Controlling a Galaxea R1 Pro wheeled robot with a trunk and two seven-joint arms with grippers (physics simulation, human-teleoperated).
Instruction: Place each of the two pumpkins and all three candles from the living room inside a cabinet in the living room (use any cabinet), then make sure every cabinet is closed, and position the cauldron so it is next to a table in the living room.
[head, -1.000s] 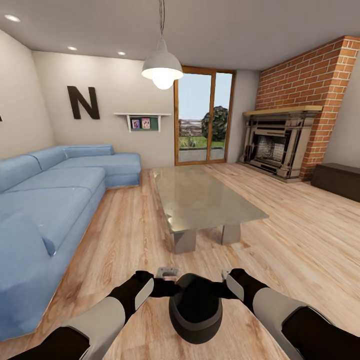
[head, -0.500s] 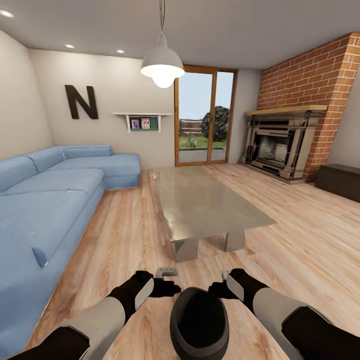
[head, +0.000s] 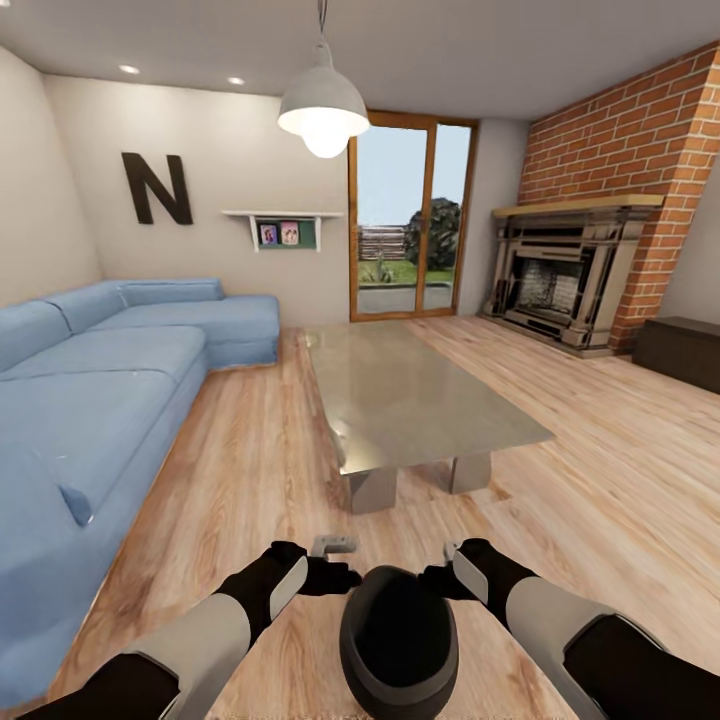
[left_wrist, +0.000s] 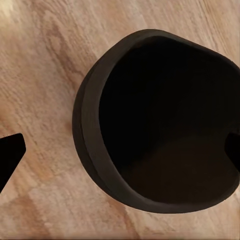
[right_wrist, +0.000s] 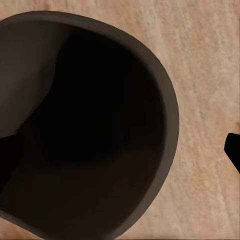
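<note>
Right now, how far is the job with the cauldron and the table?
In hand: the cauldron hangs between the left gripper and the right gripper, over the floor, short of the table. Its inside looks empty in both wrist views. Left: setting it down beside the table. The one cabinet in view looks closed; no pumpkins or candles lie in sight, so that part cannot be judged.

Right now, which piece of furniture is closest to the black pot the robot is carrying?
The low glass-topped coffee table, straight ahead of the round black cauldron. The blue corner sofa sits off to the left; the dark brown cabinet stands far right.

Cabinet (head: 678, 352) cut by right edge — cauldron (head: 398, 643) interior dark.
</note>
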